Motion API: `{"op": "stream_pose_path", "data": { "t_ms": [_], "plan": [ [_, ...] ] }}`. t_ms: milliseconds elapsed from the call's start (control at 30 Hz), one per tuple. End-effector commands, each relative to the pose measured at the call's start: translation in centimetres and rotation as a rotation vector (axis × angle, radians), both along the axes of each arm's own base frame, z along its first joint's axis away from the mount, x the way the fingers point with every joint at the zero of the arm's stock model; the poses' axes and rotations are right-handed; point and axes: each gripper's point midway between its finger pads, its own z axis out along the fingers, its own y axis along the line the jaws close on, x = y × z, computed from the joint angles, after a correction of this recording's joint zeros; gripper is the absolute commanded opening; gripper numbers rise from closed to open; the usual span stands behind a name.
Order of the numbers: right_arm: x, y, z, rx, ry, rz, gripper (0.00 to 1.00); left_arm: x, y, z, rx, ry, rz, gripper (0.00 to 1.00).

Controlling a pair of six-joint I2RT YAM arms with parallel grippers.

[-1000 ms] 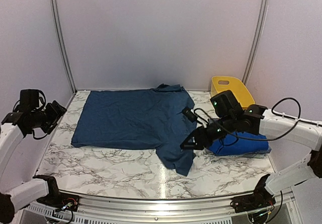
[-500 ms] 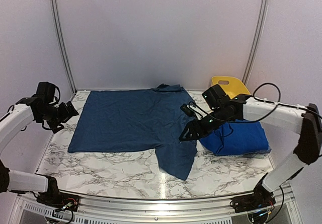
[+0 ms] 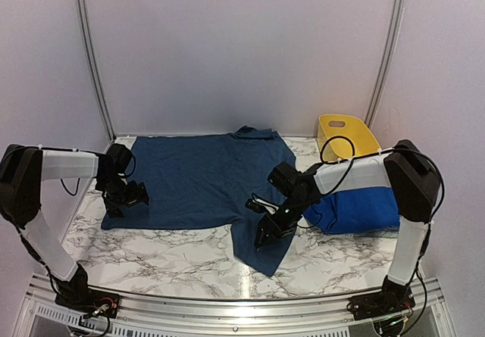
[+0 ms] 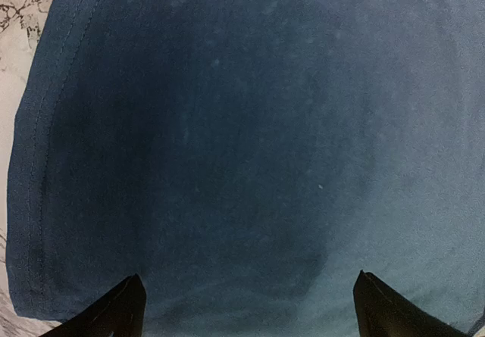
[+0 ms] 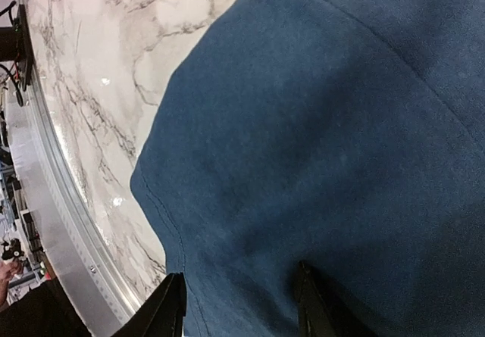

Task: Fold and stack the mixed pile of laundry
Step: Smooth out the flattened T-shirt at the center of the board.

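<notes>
Counter (image 3: 174, 250) of marbled stone carries everything. Spread flat across its middle lies the dark shirt (image 3: 201, 178), collar toward the right, one sleeve trailing to the near edge right of centre. The blue garment (image 3: 367, 208) sits folded at the right, just beside that sleeve, with the tub (image 3: 346, 134) behind it. No checked shirt shows.

The left gripper (image 3: 129, 198) is low over the shirt's near left corner, jaws wide, hem between them, nothing pinched. The right gripper (image 3: 265, 235) is over the trailing sleeve near its hem, jaws partly apart, cloth flat beneath, no grip seen.

Step in hand, as judged: seizing the near edge for a first fold. To do it well, press the tips down astride the hem and close fully before lifting. Raise both ends together so the cloth stays taut, and steer clear of the folded blue garment.
</notes>
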Motion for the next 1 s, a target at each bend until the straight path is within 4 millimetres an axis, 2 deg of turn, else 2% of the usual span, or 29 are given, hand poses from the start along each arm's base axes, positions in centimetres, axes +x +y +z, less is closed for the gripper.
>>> {"op": "stream_pose_path", "data": {
  "t_ms": [0, 100, 167, 233, 333, 400, 500, 567, 633, 767, 867, 967],
  "plan": [
    [-4.3, 0.3, -1.5, -0.023, 0.081, 0.093, 0.49, -0.7, 2.4, -2.0, 0.105, 0.059, 0.059, 0.98],
    [-7.6, 1.0, -1.2, 0.000, 0.152, 0.161, 0.50, -2.5, 4.3, -3.0, 0.139, 0.126, 0.113, 0.90],
    [-9.6, 1.1, -0.6, 0.015, 0.195, 0.205, 0.50, -3.7, 5.5, -2.9, 0.172, 0.150, 0.132, 0.89],
    [-10.4, 0.7, 0.3, 0.020, 0.208, 0.216, 0.51, -5.0, 7.0, -2.2, 0.223, 0.168, 0.161, 0.88],
    [-10.1, 0.0, 3.1, 0.063, 0.192, 0.204, 0.52, -6.8, 9.0, -0.8, 0.256, 0.165, 0.208, 0.86],
    [-8.2, -0.2, 5.4, 0.122, 0.168, 0.164, 0.54, -7.0, 9.3, 0.5, 0.259, 0.134, 0.214, 0.86],
    [-3.6, -0.2, 8.4, 0.195, 0.092, 0.068, 0.56, -5.4, 8.4, 3.0, 0.226, 0.051, 0.167, 0.87],
    [-0.6, -0.3, 8.8, 0.192, 0.032, 0.008, 0.56, -3.8, 7.4, 4.3, 0.212, 0.007, 0.117, 0.89],
    [1.8, -0.8, 7.4, 0.135, -0.012, -0.046, 0.56, -2.1, 6.6, 5.1, 0.190, -0.031, 0.084, 0.90],
    [5.7, -1.5, 4.7, 0.067, -0.057, -0.143, 0.56, 0.5, 5.3, 5.1, 0.143, -0.073, 0.053, 0.91],
    [7.2, -1.8, 2.6, 0.023, -0.066, -0.171, 0.56, 1.4, 5.0, 3.6, 0.129, -0.050, 0.057, 0.89],
    [7.7, -1.7, 1.4, 0.001, -0.067, -0.169, 0.56, 0.7, 4.5, 1.1, 0.096, 0.000, 0.077, 0.83]
  ]
}}
